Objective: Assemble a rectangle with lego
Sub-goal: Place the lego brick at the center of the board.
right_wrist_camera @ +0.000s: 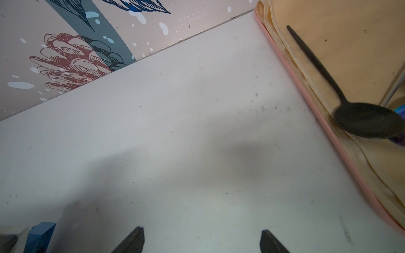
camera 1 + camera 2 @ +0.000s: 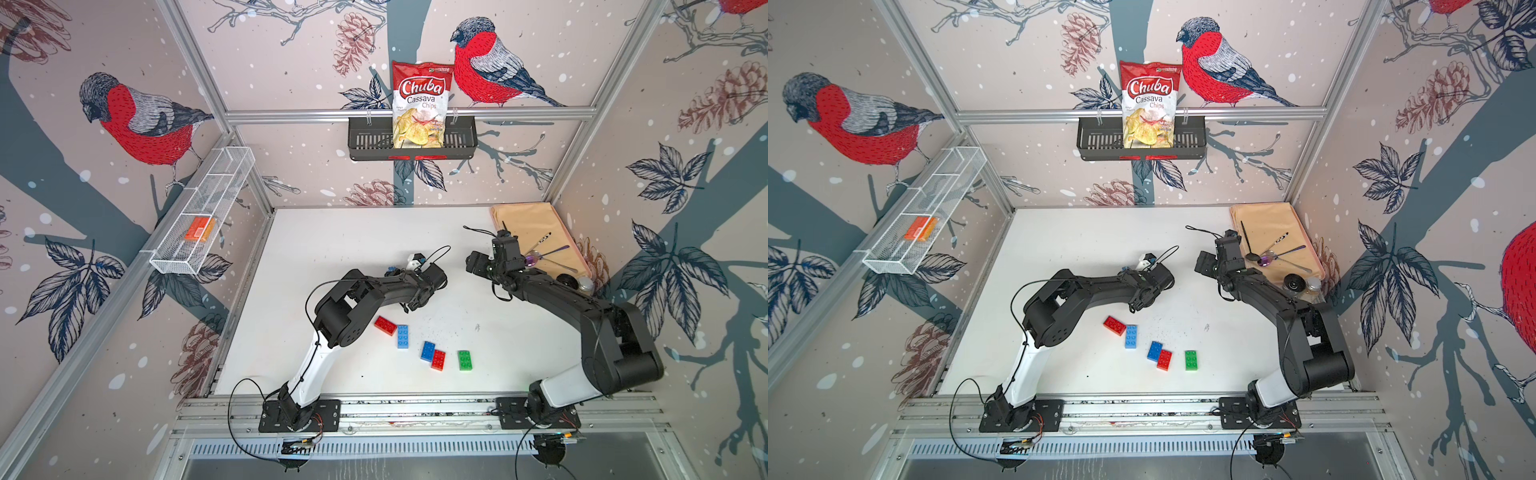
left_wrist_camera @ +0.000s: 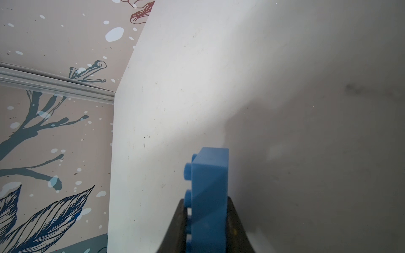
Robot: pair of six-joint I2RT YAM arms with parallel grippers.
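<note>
My left gripper (image 3: 206,203) is shut on a light blue lego brick (image 3: 210,186), which it holds on edge above the white table (image 3: 175,87), near the middle left; the brick shows as a blue spot (image 2: 390,271) in a top view. Five more lego bricks lie loose on the table in front: red (image 2: 385,325) touching light blue (image 2: 402,336), darker blue (image 2: 427,351) touching red (image 2: 438,360), and green (image 2: 465,360) alone. My right gripper (image 1: 202,237) hangs open over bare table beside the mat, nothing between its fingers.
A beige mat (image 2: 536,232) at the back right carries a black spoon (image 1: 359,122), other spoons, a black lid (image 2: 566,280) and a small jar. A wire basket (image 2: 199,216) on the left wall holds an orange piece. A black basket (image 2: 461,141) with a chips bag hangs on the back wall.
</note>
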